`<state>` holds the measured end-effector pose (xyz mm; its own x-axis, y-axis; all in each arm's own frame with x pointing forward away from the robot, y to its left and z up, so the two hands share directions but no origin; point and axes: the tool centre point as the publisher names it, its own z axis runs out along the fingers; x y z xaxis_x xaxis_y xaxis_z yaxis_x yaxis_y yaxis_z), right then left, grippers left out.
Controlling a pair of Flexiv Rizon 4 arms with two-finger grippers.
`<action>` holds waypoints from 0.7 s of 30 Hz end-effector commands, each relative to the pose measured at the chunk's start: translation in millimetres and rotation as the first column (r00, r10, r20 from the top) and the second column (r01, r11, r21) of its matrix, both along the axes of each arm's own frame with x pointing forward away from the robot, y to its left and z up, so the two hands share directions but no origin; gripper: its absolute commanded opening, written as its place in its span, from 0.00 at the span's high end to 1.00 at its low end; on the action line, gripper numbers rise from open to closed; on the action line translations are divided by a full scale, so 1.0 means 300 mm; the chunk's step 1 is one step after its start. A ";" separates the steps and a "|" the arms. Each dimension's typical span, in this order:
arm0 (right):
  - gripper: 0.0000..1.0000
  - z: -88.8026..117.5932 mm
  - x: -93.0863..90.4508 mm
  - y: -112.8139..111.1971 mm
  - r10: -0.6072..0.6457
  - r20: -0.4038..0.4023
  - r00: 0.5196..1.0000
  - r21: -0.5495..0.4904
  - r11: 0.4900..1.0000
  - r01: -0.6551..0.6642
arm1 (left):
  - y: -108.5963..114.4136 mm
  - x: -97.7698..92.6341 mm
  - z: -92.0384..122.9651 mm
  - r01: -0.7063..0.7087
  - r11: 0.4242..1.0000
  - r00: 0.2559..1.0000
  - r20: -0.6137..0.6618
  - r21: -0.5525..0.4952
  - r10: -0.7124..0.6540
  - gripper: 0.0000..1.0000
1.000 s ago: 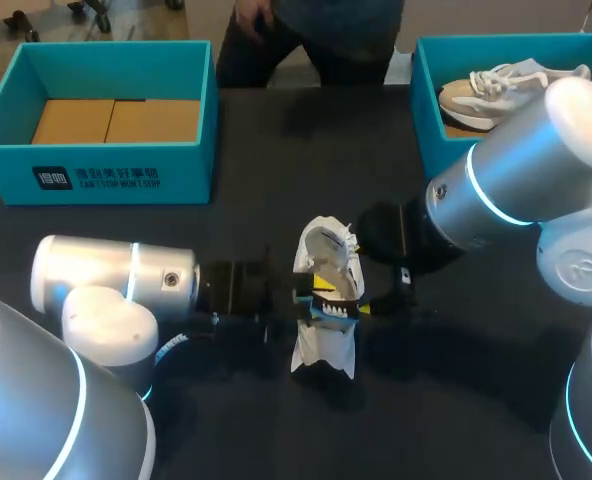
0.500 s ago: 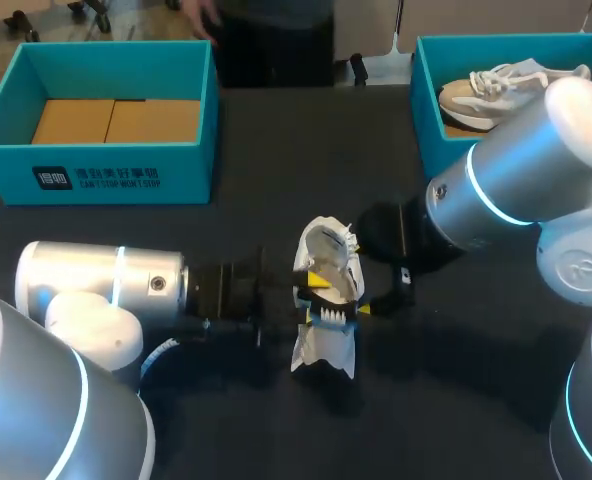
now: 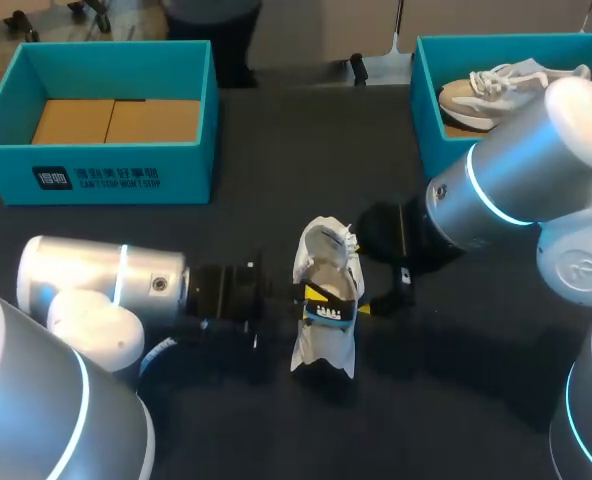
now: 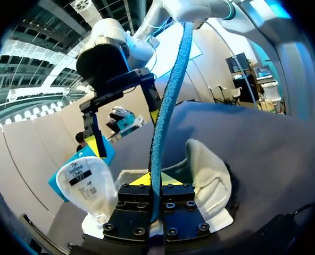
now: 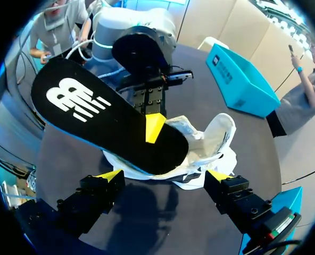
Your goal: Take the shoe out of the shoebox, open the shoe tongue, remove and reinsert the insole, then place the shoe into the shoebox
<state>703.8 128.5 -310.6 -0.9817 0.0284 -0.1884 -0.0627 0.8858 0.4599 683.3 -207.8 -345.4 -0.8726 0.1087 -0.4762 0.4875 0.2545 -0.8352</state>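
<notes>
Black foam insole (image 5: 93,117) shows its face best from the right wrist, left claw (image 5: 155,127) pinching it. Right claw (image 5: 164,175) spread. Left teal shoebox (image 3: 126,178) holds brown cardboard (image 3: 116,120).

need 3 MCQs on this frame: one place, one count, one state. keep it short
1. The white fabric shoe is: A in a box; B on the black table; C held in mid-air.
2. Teal cardboard shoeboxes on the table: A one; B two; C three.
3. The left gripper is: A open and empty; B shut on a lace; C shut on the black blue-edged insole.

Answers:
1 B, it lies on the tabletop between the two arms.
2 B, the left-hand teal shoebox and the right-hand teal shoebox.
3 C, the insole stands edge-on, pinched between both fingers.
</notes>
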 end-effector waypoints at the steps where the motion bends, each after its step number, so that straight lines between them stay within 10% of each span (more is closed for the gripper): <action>1: 0.00 -0.004 -0.002 0.003 -0.002 0.002 1.000 0.000 1.000 0.002 | -0.025 0.033 -0.035 -0.002 1.000 1.000 0.005 0.016 0.002 1.00; 9: 0.00 -0.004 -0.002 0.003 -0.002 0.002 1.000 0.000 1.000 0.002 | -0.011 0.054 -0.051 -0.039 0.998 0.999 -0.011 0.039 0.040 1.00; 13: 0.00 -0.004 -0.002 0.003 -0.002 0.002 1.000 0.000 1.000 0.002 | -0.009 0.034 -0.015 -0.024 1.000 1.000 -0.015 0.019 0.024 0.74; 21: 0.00 -0.004 -0.002 0.003 -0.002 0.002 1.000 0.000 1.000 0.002 | 0.000 -0.003 0.033 -0.004 1.000 1.000 -0.011 -0.008 0.003 0.75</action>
